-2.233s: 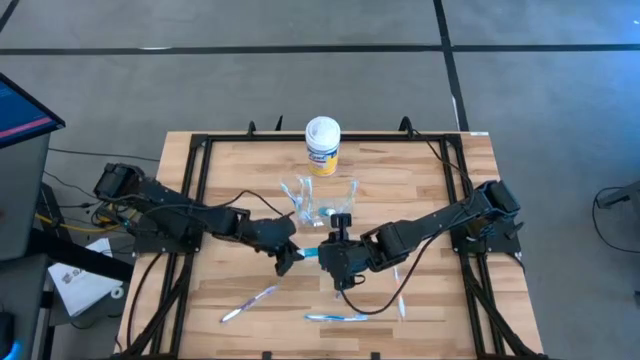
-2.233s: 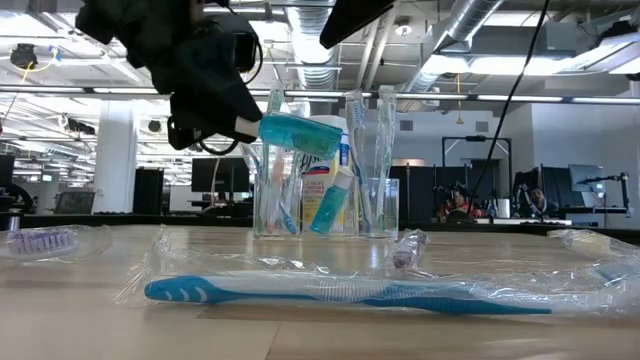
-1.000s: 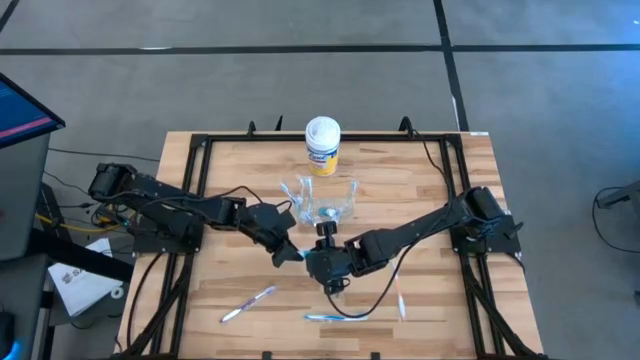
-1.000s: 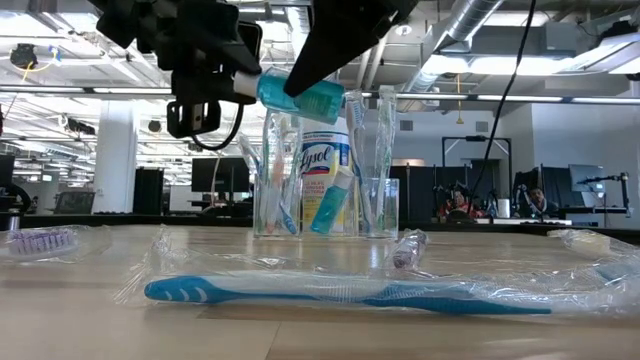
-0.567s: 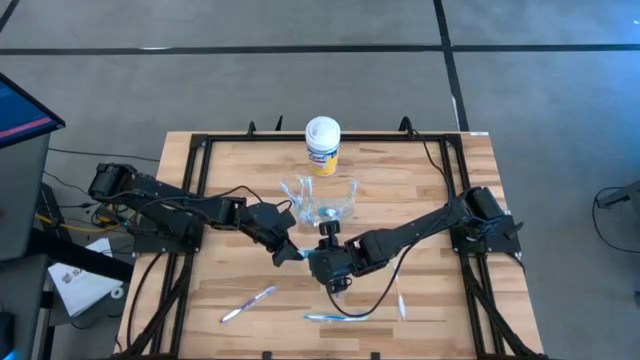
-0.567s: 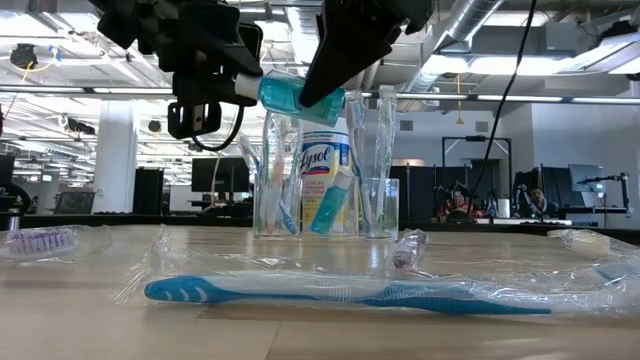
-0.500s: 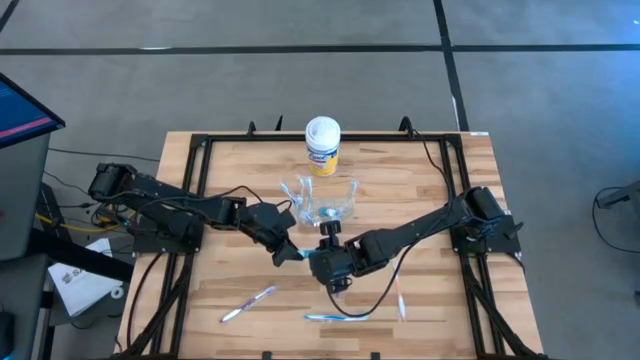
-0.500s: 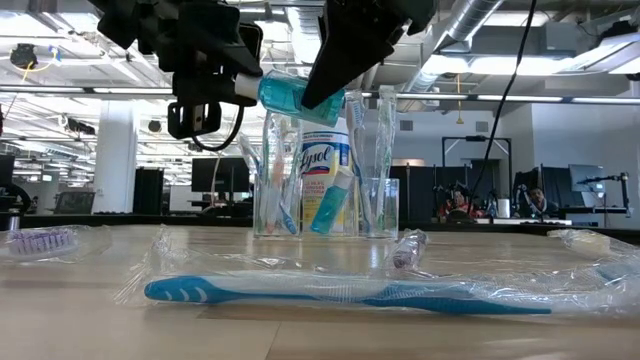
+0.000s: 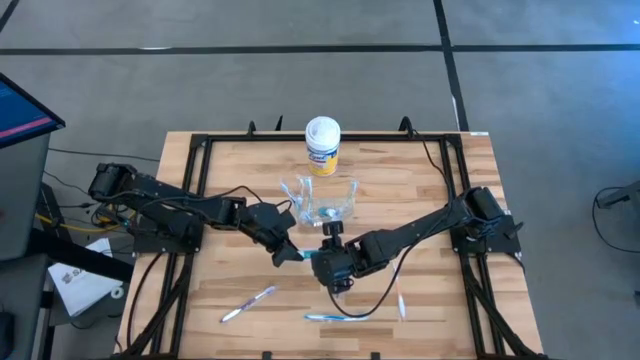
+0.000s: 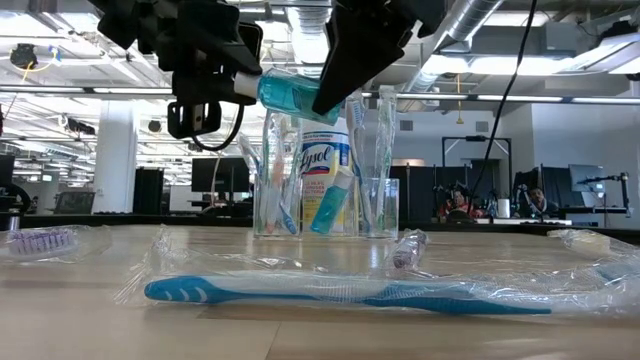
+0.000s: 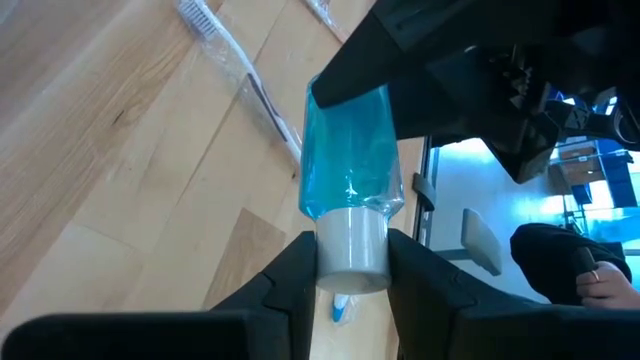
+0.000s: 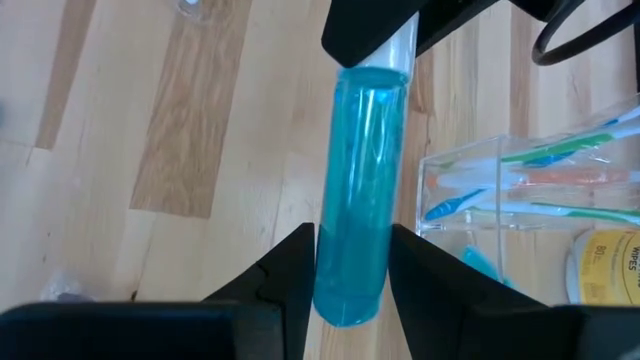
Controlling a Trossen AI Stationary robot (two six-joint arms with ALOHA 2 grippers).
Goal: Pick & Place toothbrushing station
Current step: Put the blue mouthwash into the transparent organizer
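Note:
A teal-blue tube (image 9: 308,256) with a white cap hangs in the air above the table's middle, near side of the see-through cup (image 9: 322,203). My left gripper (image 9: 291,252) is shut on its cap end and my right gripper (image 9: 323,262) is part open around its other end. In the low view the tube (image 10: 290,96) lies almost level between the left gripper (image 10: 238,82) and the right gripper (image 10: 338,80). The cup (image 10: 325,195) stands on the table with several toothbrushes and another teal tube upright in it. My left gripper pinches the tube's white cap (image 11: 350,250) between its two fingers, one on each side. It comes from the table's left, slanting down, fingers along the tube. The tube is lifted clear, almost level. My right gripper has the blue body at its end away from the cap (image 12: 350,285) between its two part-open fingers. It comes from the table's right, slanting steeply down. The tube reaches on from the fingers toward the left gripper.
A yellow canister (image 9: 322,147) with a white lid stands behind the cup. Loose wrapped toothbrushes lie on the near half of the table: one at the left (image 9: 248,303), a blue one (image 9: 335,318) and one at the right (image 9: 401,300). A small cap (image 10: 405,250) lies nearby.
My right gripper has tipped a little steeper at the tube's end. The tube has been raised a little by my left gripper, and my right gripper has come down to its other end.

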